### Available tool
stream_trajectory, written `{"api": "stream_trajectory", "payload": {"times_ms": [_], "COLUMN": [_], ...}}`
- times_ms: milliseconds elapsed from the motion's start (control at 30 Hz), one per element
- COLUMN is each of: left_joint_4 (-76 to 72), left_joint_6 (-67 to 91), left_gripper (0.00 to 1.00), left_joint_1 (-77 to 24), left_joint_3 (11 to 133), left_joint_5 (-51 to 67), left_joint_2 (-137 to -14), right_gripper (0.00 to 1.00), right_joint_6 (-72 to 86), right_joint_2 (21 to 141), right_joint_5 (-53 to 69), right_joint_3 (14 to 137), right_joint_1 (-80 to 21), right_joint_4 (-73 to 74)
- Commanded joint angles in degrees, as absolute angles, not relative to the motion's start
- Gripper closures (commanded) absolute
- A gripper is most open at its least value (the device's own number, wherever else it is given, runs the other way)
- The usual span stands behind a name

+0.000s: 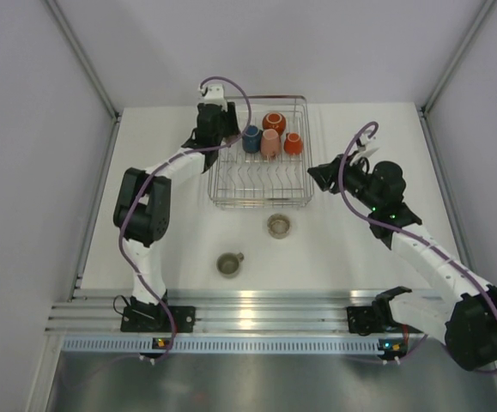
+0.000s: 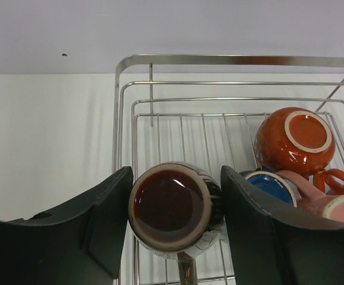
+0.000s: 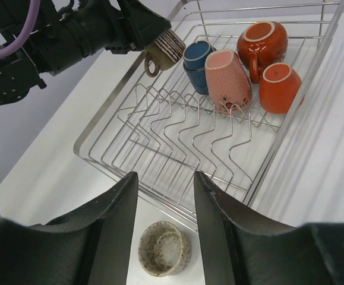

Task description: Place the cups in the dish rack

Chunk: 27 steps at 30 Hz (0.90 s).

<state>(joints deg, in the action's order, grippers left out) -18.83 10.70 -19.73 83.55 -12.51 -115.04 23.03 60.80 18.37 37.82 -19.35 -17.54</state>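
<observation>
My left gripper [image 2: 176, 173] is shut on a dark cup [image 2: 170, 205] with a pale rim, which hangs over the far left corner of the dish rack [image 2: 219, 59]. From the right wrist view that cup [image 3: 164, 50] hangs mouth-sideways above the rack's left rim. A dark blue cup [image 1: 251, 139], a pink cup [image 1: 270, 143] and two orange cups [image 1: 274, 122] [image 1: 293, 143] sit upside down at the rack's far end. My right gripper [image 3: 166, 176] is open, hovering beside the rack's right side; a speckled beige cup [image 3: 163, 248] is on the table just outside the rack's near edge.
A second beige-grey cup [image 1: 229, 263] stands on the table nearer the arm bases, handle to the right. The rack's near rows of prongs [image 3: 177, 119] hold nothing. The left arm [image 1: 145, 206] reaches along the rack's left side.
</observation>
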Motion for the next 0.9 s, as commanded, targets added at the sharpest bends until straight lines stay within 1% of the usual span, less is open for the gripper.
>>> {"api": "stream_trajectory", "payload": {"times_ms": [0,400,633,867], "left_joint_4": [-22.85,-21.62,-21.53,-21.18], "left_joint_6": [9.58,9.84,8.97,7.3], "left_gripper": [1.0,1.0,1.0,1.0], "left_joint_1": [-19.95,-19.86,-19.86,-19.86], "left_joint_3": [87.19,90.0,88.77,86.05], "left_joint_5": [-11.78,-11.95,-12.3,-15.02], "left_joint_2": [-116.62,-123.3,-124.8,-124.54], "right_gripper": [0.57,0.58,0.58,0.58], "right_joint_6": [23.03,23.03,23.2,23.91], "right_joint_2": [59.41,59.59,59.85,60.2], "right_joint_5": [19.69,20.57,21.01,21.45], "right_joint_3": [37.27,36.91,36.74,36.21], "right_joint_1": [-17.67,-16.17,-15.91,-15.82], "right_joint_4": [-18.99,-18.54,-18.81,-19.69]}}
